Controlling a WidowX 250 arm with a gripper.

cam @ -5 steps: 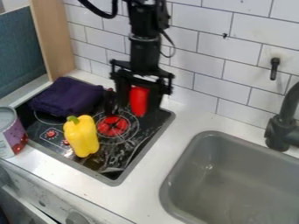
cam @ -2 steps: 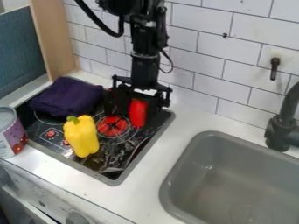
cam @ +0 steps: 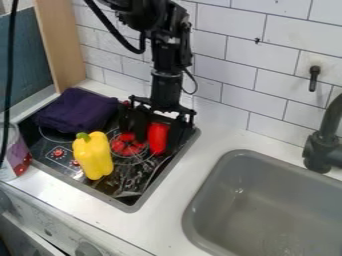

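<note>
A can [cam: 16, 157] stands at the left, just beside the stove [cam: 131, 203], which bears a bunched purple cloth [cam: 76, 111] and a yellow pepper [cam: 93, 156]. My end effector [cam: 157, 142] grips a red object [cam: 158, 136] at the stove's right side, left of the sink [cam: 220, 197].

From above the counter's front edge, the camera looks steeply down at a slant, fairly near, facing the tiled wall [cam: 227, 52] at 1 o'clock, with the stovetop [cam: 131, 204] at 8 and the sink [cam: 267, 212] at 4.

Arm [cam: 164, 47] in fr. top, gripper [cam: 158, 143] ptg down, clamped.
</note>
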